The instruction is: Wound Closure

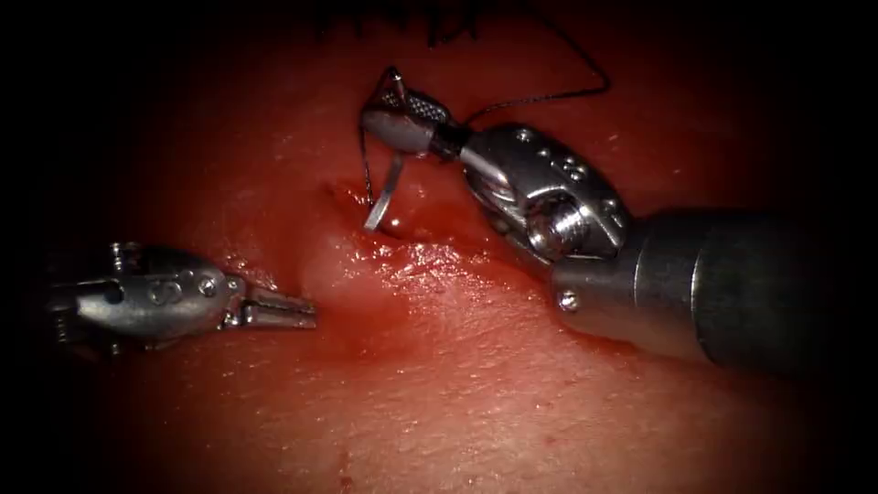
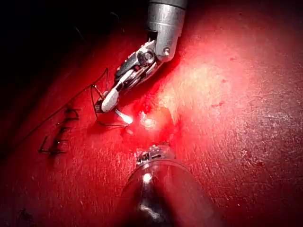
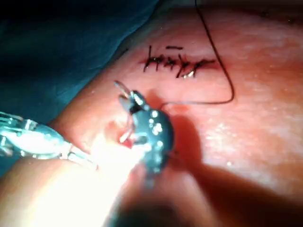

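Note:
My right tool comes in from the right and hangs over the upper end of the open cut in the tissue. Its jaws are shut on the middle of the curved needle. The needle hangs steeply down, and its lower end meets the tissue at the cut's left edge; how deep it goes is hidden. Dark thread loops away from the jaws to the upper right. My left tool lies low on the left of the cut, apart from it, jaws together and holding nothing. The needle glints below the right tool.
A row of finished dark stitches closes the far part of the wound. Red fluid wets the cut's edges. The right tool's thick shaft crosses the right side. Blue drape borders the tissue.

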